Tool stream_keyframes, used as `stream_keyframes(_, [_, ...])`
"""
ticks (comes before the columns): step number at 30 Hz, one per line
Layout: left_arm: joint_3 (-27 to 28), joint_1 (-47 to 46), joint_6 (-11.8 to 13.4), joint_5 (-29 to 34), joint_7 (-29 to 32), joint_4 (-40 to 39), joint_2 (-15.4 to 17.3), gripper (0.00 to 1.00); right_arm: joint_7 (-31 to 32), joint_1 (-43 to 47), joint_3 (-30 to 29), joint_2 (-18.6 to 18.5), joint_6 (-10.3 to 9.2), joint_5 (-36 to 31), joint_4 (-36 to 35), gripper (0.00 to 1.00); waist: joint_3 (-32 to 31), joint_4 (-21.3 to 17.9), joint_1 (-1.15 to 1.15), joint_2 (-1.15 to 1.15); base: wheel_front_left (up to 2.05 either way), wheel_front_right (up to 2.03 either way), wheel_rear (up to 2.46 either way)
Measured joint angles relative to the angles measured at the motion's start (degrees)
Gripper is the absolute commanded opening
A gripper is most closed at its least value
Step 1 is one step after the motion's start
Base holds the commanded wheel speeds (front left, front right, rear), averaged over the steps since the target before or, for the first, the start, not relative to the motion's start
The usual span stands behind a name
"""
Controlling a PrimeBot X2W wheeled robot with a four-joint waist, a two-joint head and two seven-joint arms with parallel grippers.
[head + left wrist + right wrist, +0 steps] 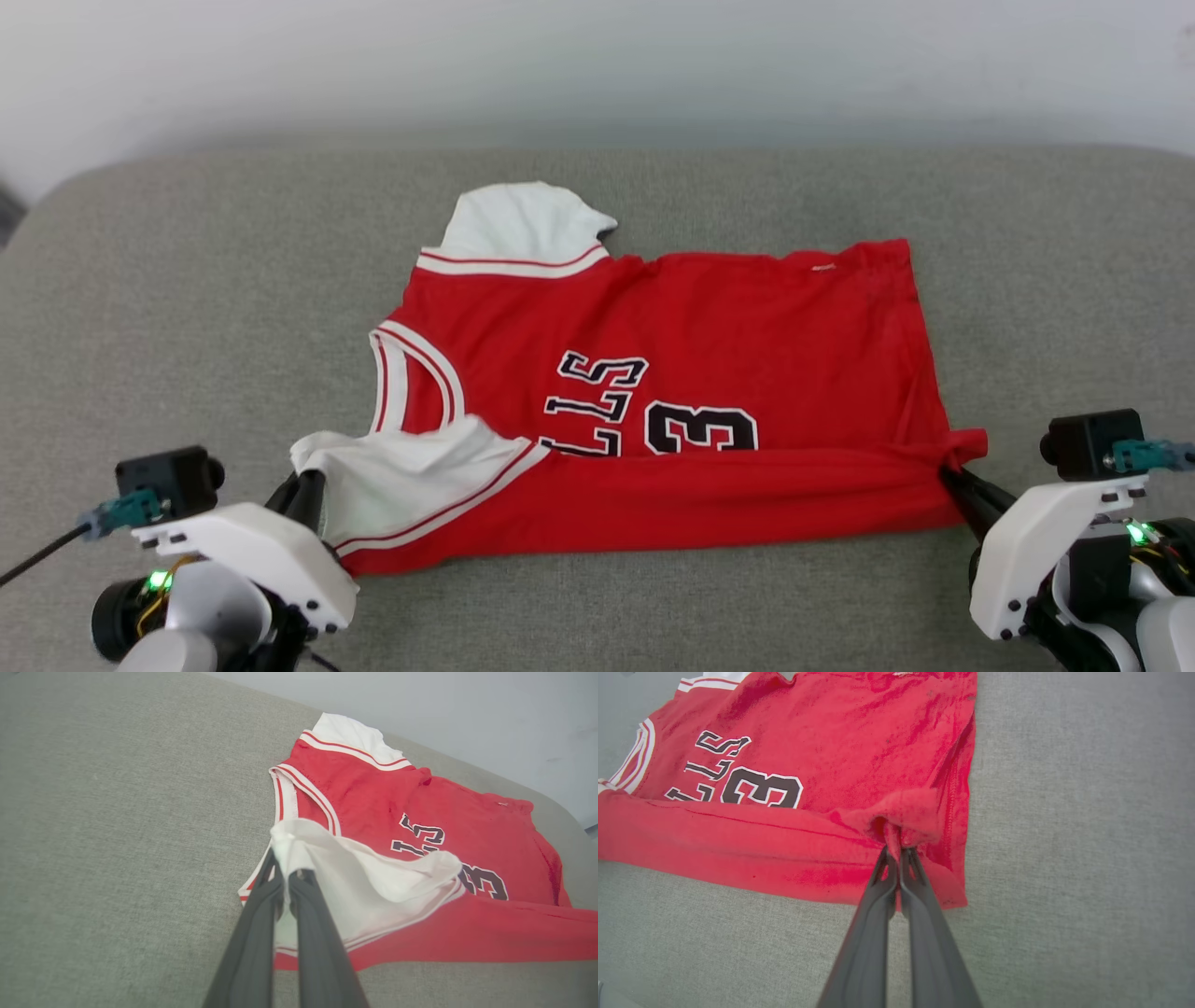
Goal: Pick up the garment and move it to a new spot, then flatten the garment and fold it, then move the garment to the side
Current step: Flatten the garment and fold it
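Folding step, head view: the bright red soft jersey-style garment (672,327) with white sleeves lies lengthwise on a grey woven fabric surface (187,280), neck toward the robot's left and hem toward its right. A near band of red cloth is turned over the lower part of the black-and-white lettering (597,383).
Left end, head view: the left gripper (303,495) meets the tip of the near sleeve.
Right end, head view: the right gripper (952,476) meets the bunched near hem corner.
Left wrist view, grip: the long dark fingers are pressed together, pinching the tip of the near white sleeve (373,877). The sleeve is raised and drapes back over the red body, and the striped neckline (303,793) lies flat just beyond.
Right wrist view, grip: the fingers are pressed together on the puckered hem corner (908,812), with cloth gathered at the tips. The far part of the hem lies flat.
Judged step: a lengthwise fold, carrying the near edge over toward the far edge.
Doing it well: lift both ends alike, move them at the same pace, and keep the band taut between them so the crease runs straight. Lay the edge down before letting go.
Risk: the thin pinch on the sleeve may slip or lift the sleeve alone, and uneven travel would skew the fold.
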Motion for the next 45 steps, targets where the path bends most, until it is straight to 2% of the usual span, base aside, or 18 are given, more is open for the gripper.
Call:
stream_keyframes(5, [-1.7, -6.7, -3.3, -0.3, 0.4, 7.6, -1.4, 0.00, -0.5, -3.4, 0.2, 0.2, 0.00, -0.5, 4.6, 0.00, 4.0, 0.1, 0.00, 0.00, 0.00, 0.00, 0.00])
stream_keyframes(10, [-3.1, -11.7, -6.3, -0.5, 0.8, 15.6, -2.6, 0.00, -4.1, -6.6, 0.7, 0.5, 0.00, -0.7, 11.4, 0.02, 6.9, 0.0, 0.00, 0.00, 0.00, 0.00, 0.00])
stream_keyframes(11, [-3.4, -12.6, -7.0, -0.8, 1.1, 17.1, -2.9, 0.00, -4.6, -7.3, 1.0, 0.6, 0.00, -0.7, 13.0, 0.28, 7.3, 0.0, 0.00, 0.00, 0.00, 0.00, 0.00])
stream_keyframes(12, [-3.8, -13.2, -7.6, -0.9, 1.2, 18.5, -3.2, 0.40, -5.4, -7.7, 1.2, 0.8, 0.00, -0.5, 14.3, 0.79, 7.5, -0.1, 0.01, 0.00, 0.00, 0.00, 0.00])
stream_keyframes(13, [-4.0, -13.8, -8.1, -1.1, 1.3, 19.9, -3.5, 0.96, -6.5, -8.2, 1.4, 1.0, 0.00, 0.0, 15.3, 1.00, 7.7, -0.2, 0.01, 0.00, 0.00, 0.00, 0.00])
stream_keyframes(14, [-4.1, -14.2, -8.6, -1.4, 1.1, 20.8, -3.9, 1.00, -7.2, -8.7, 1.7, 1.0, 0.00, 0.0, 16.4, 1.00, 7.8, -0.3, 0.01, 0.00, 0.00, 0.00, 0.00])
stream_keyframes(16, [-4.0, -15.0, -9.1, -1.4, 0.2, 22.7, -4.4, 1.00, -9.5, -9.3, 2.5, 0.9, 0.01, 0.7, 17.8, 1.00, 7.7, -0.5, 0.00, 0.00, 0.00, 0.00, 0.00])
stream_keyframes(21, [-3.0, -15.2, -9.7, -2.0, -1.3, 24.7, -4.2, 1.00, -19.8, -9.4, 4.8, 0.4, -0.01, 2.5, 17.6, 1.00, 6.4, -0.9, 0.00, 0.00, 0.00, 0.00, 0.00])
stream_keyframes(26, [-2.2, -13.5, -9.6, -2.6, 0.5, 22.7, -1.5, 1.00, -30.0, -8.8, 6.1, -0.9, -0.01, 3.2, 14.2, 1.00, 4.0, -1.6, 0.00, 0.00, 0.00, 0.00, 0.00])
stream_keyframes(30, [-2.0, -12.0, -9.0, -3.1, 4.4, 18.8, 1.8, 1.00, -34.5, -6.9, 5.6, -1.1, -0.01, 1.4, 10.9, 1.00, 1.8, -2.3, 0.00, 0.00, 0.00, 0.00, 0.00])
stream_keyframes(39, [-2.9, -8.5, -7.1, -8.0, 22.3, 10.2, 10.3, 1.00, -34.6, -1.6, 2.9, 1.4, -0.01, -1.2, 3.3, 1.00, -1.1, -4.9, -0.01, 0.00, 0.00, 0.00, 0.00])
stream_keyframes(45, [-3.2, -5.9, -4.4, -11.3, 29.6, 8.2, 12.5, 1.00, -33.0, -0.4, 1.9, 3.3, -0.01, -1.9, 0.4, 1.00, 0.9, -6.5, -0.01, 0.00, 0.00, 0.00, 0.00])
